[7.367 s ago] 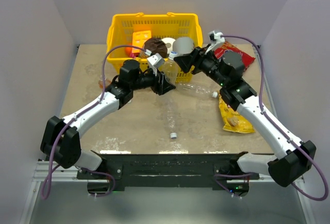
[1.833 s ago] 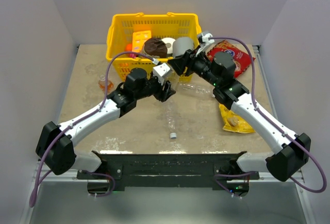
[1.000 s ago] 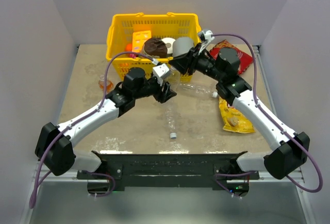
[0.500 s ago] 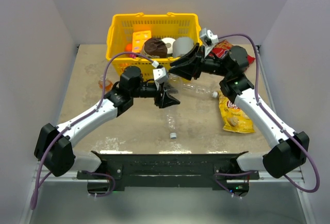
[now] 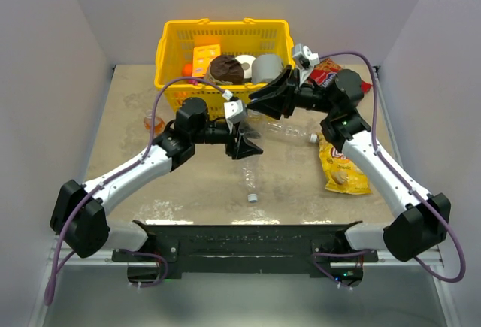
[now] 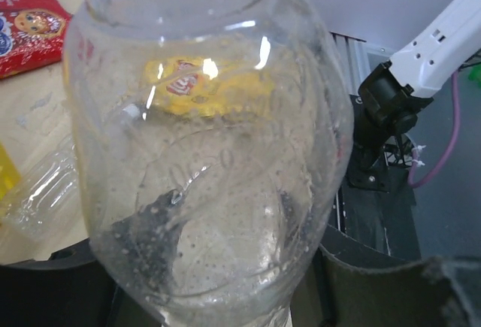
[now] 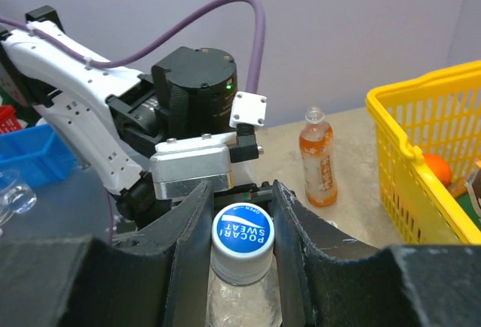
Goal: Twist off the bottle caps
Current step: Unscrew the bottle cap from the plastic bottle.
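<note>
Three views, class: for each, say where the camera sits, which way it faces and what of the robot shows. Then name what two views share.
Top external: fixed above and behind the bases, looking down on the table; both arms show.
Left wrist: on the left arm, looking along its jaws at the clear bottle they grip; jaw edges show below.
Right wrist: on the right arm, facing the left arm; its jaws clamp the blue cap.
Shared: top and right wrist both show the yellow basket and orange drink bottle.

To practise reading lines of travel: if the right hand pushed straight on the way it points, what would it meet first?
The blue bottle cap held between its fingers; just behind that, probably the left hand, though depth is unclear.
</note>
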`<state>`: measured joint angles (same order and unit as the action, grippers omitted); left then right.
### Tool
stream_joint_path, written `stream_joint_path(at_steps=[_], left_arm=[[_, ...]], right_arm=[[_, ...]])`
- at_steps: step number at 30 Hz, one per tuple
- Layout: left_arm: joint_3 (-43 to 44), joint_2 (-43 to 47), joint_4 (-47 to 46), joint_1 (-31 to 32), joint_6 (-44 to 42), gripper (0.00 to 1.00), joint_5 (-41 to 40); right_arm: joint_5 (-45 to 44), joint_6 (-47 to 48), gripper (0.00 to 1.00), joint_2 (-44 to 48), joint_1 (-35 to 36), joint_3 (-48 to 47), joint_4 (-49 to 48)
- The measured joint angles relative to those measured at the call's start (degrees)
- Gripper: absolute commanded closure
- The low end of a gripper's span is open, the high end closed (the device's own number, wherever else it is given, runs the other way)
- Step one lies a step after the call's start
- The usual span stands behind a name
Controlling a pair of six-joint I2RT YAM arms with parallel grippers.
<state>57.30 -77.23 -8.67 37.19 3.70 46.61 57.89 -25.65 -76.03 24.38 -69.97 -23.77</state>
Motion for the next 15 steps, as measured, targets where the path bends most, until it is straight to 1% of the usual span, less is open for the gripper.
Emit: stream_joint_path(at_steps=[1, 2, 3, 4, 5, 6, 10, 12, 15], left_arm=[[0.0, 0.0, 0.3, 0.0, 0.0, 0.74, -0.7], [0.0, 0.0, 0.6, 0.2, -0.1, 0.74, -1.7], [0.0, 0.0, 0.9, 0.3, -0.1, 0.74, -2.6], [0.0, 0.0, 0.9, 0.5, -0.2, 0.74, -3.1], [0.0, 0.0, 0.9, 0.6, -0.3, 0.74, -3.5], [0.1, 0.0, 0.7, 0.8, -0.3, 0.74, -3.9], [0.2, 0.0, 0.6, 1.2, -0.5, 0.74, -5.6], [0.2, 0.0, 0.6, 1.2, -0.5, 0.74, -6.9], [0.2, 0.0, 0.7, 1.2, -0.5, 0.74, -9.0]], right_arm=[[-0.8, -0.1, 0.56, 0.3, -0.2, 0.4, 0.3], [-1.7, -0.2, 0.52, 0.5, -0.4, 0.9, 0.4], [-2.8, -0.3, 0.47, 0.9, -0.5, 1.3, 0.8], [-4.0, -0.3, 0.44, 1.4, -0.5, 1.7, 1.4], [-5.8, -0.1, 0.40, 2.2, -0.6, 2.1, 2.4], [-6.5, -0.3, 0.31, 2.5, -0.7, 2.3, 2.7], [-12.3, 0.6, 0.22, 5.1, -0.9, 3.4, 5.4], [-15.8, 1.0, 0.21, 6.8, -0.9, 3.6, 6.6], [-20.3, 1.2, 0.22, 8.8, -0.9, 3.9, 7.2]])
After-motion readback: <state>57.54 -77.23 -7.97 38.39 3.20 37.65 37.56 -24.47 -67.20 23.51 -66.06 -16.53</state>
